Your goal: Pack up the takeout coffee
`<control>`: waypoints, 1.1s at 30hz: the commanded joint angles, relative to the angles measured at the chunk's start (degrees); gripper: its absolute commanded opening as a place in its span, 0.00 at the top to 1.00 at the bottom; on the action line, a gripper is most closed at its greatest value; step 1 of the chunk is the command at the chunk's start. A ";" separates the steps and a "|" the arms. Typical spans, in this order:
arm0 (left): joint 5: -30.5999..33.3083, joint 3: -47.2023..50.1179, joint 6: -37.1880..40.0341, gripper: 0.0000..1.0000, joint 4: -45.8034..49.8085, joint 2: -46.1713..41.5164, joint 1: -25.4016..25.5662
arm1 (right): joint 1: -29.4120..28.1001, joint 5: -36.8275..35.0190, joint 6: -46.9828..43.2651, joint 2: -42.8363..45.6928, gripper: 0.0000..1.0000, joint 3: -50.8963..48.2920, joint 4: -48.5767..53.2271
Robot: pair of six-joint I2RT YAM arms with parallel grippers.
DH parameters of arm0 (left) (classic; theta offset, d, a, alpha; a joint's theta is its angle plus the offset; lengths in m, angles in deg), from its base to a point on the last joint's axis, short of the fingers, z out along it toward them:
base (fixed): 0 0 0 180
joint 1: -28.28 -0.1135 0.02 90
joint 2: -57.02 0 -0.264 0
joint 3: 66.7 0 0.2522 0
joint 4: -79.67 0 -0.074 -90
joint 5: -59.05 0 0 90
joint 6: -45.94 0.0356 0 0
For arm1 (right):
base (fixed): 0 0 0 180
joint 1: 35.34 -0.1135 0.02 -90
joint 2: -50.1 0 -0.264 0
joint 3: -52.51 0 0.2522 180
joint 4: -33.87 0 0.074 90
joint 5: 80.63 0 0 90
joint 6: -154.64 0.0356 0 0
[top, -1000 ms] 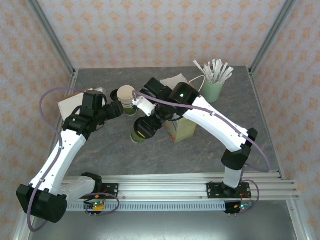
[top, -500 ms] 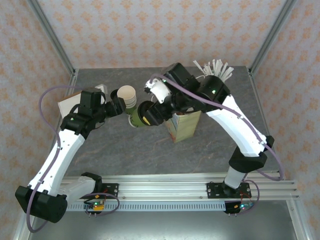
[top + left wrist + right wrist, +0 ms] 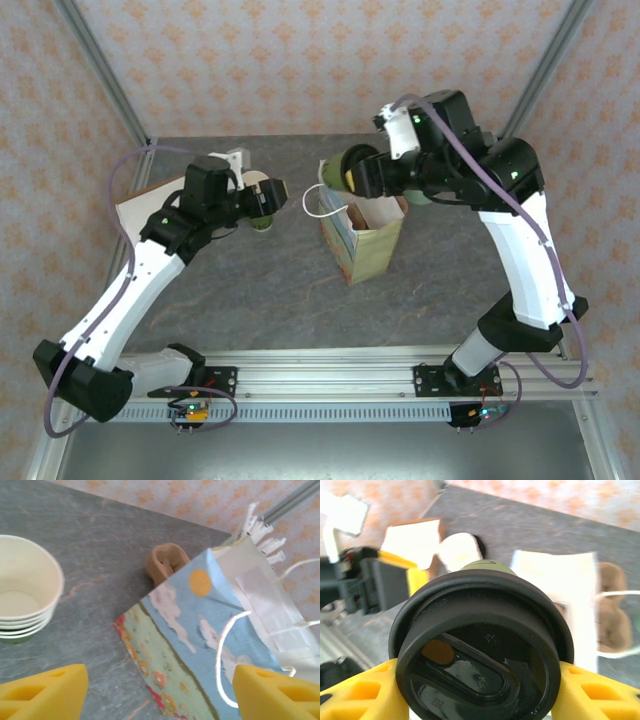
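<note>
**Coffee held sideways over the bag mouth**

The right gripper is clamped part-way closed on the takeout coffee, its yellow fingers pressing the cup's sides just behind the black lid. The cup sits squarely between the jaws. Its long axis runs roughly level along the gripper, base facing out towards the left arm and lid back towards the wrist.

From that grip the paper bag stands upright on the table, directly below and slightly nearer the arm bases. In the top view the cup hangs over the far-left part of the bag's open mouth, clear of the rim and the looped white handle. The coming move likely turns on this: the cup probably has to be tipped lid-up and brought down through the opening.

The left gripper has its jaws wide apart and holds nothing. It hovers just beside the stack of cream cups, left of the bag, so the right arm is the one placed to pack.
</note>
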 commanded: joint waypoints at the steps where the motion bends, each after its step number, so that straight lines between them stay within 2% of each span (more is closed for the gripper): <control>1: -3.56 -2.45 -0.87 0.23 -3.96 2.17 1.84 | 2.22 -7.65 2.33 0.63 0.45 0.82 3.18; 3: -5.31 -3.08 -0.87 0.24 -4.96 3.62 3.11 | 3.00 -10.05 2.56 0.30 0.45 0.38 4.15; 6: -6.01 -4.26 -0.18 0.27 -4.43 5.92 4.29 | 3.45 -9.75 2.96 -0.41 0.45 -0.32 5.20; 14: -8.07 -5.68 0.45 0.43 -5.19 10.07 5.03 | 3.48 -8.64 4.18 -3.72 0.46 -1.20 9.38; 26: -8.64 -5.07 0.54 0.66 -6.37 11.86 5.71 | 3.41 -7.47 4.68 -6.95 0.46 -7.12 10.55; 33: -8.29 -5.28 0.89 0.69 -6.46 12.48 6.11 | 3.47 -7.71 2.65 -10.16 0.45 -7.77 11.60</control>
